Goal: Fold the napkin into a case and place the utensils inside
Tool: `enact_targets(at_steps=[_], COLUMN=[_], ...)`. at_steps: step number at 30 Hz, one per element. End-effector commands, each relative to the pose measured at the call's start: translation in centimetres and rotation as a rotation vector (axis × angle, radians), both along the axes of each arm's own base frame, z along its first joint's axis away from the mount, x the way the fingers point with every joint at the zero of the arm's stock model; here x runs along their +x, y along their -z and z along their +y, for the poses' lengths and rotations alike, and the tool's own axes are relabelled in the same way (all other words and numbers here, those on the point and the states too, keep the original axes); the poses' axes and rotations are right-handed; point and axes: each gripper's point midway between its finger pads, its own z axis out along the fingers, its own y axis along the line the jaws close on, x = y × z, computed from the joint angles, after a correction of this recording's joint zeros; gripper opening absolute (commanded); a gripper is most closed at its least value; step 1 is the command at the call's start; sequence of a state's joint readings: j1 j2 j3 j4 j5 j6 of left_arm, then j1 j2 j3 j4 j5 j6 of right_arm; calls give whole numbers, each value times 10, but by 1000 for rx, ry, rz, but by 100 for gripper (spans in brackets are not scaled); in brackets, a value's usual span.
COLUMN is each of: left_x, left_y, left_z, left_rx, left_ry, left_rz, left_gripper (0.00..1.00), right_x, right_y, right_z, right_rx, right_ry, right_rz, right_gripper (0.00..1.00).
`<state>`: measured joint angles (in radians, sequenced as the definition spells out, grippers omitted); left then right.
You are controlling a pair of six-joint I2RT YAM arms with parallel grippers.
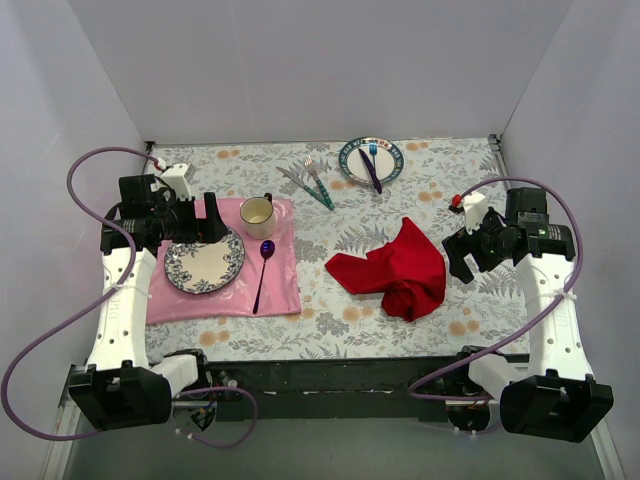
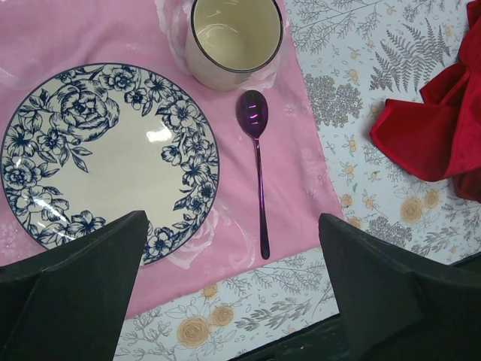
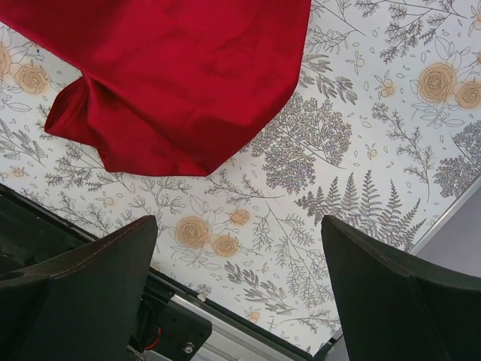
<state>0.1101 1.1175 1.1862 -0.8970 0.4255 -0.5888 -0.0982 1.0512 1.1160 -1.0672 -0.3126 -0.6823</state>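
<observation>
**Napkin lies crumpled; both grippers wide and empty**

Location: the napkin (image 1: 392, 268) lies bunched in a heap on the right half of the table (image 1: 330, 322), towards the near edge and well apart from the pink placemat (image 1: 285, 290). The utensils (image 1: 312, 182) lie side by side near the middle of the far edge, just beside a small plate (image 1: 347, 166).

Grippers: the left gripper (image 2: 233, 218) hangs over the placemat with jaws spread wide, holding nothing. The right gripper (image 3: 239, 219) hangs near the napkin's right side, equally wide and empty.

Handling, as judged: the cloth looks soft, light and limp, so it will sag and shift when lifted. A corner or free hem is the best hold, ideally one per arm, to spread it flat. The utensils appear slim, stiff and smooth, so likely slippery. Take them across the handle.

Surface and room: a floral printed cloth covers the table, and it may drag or wrinkle under the napkin. Plain white walls close in three sides
</observation>
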Motion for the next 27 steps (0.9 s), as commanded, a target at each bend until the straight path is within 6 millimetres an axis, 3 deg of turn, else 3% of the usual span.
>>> enact_targets(at_steps=[1, 5, 8, 9, 11, 12, 14, 15, 18, 19, 21, 24, 27], left_x=[0, 1, 8, 7, 9, 4, 2, -6, -25, -33, -42, -59, -58], left_y=[-11, -18, -11, -8, -5, -3, 5, 11, 38, 53, 60, 78, 96], left_z=[-1, -19, -35, -59, -76, -97, -121, -141, -179, -184, -205, -225, -235], left_rx=[35, 41, 69, 74, 89, 85, 94, 127, 189, 213, 217, 227, 282], left_ry=[59, 212, 290, 368, 414, 476, 539, 608, 758, 815, 910, 1094, 1200], left_rz=[-66, -125, -125, -113, -113, -105, -107, -115, -130, -125, -180, -287, -393], left_gripper=[98, 98, 98, 98, 98, 98, 98, 98, 98, 98, 98, 98, 98], right_x=[2, 7, 13, 15, 18, 20, 25, 27, 34, 37, 40, 39, 38], right_y=[0, 3, 6, 7, 10, 9, 11, 11, 12, 12, 12, 12, 15], right_z=[2, 4, 3, 3, 2, 1, 0, 0, 1, 1, 2, 7, 19], right_rx=[2, 14, 14, 16, 16, 16, 18, 20, 29, 30, 35, 67, 130], right_ry=[-22, -29, -29, -27, -25, -20, -8, -1, 9, 7, 8, -4, -32], right_rz=[9, 20, 34, 39, 58, 58, 66, 65, 50, 47, 51, 99, 150], right_gripper=[99, 99, 99, 99, 99, 99, 99, 99, 98, 98, 98, 98, 97])
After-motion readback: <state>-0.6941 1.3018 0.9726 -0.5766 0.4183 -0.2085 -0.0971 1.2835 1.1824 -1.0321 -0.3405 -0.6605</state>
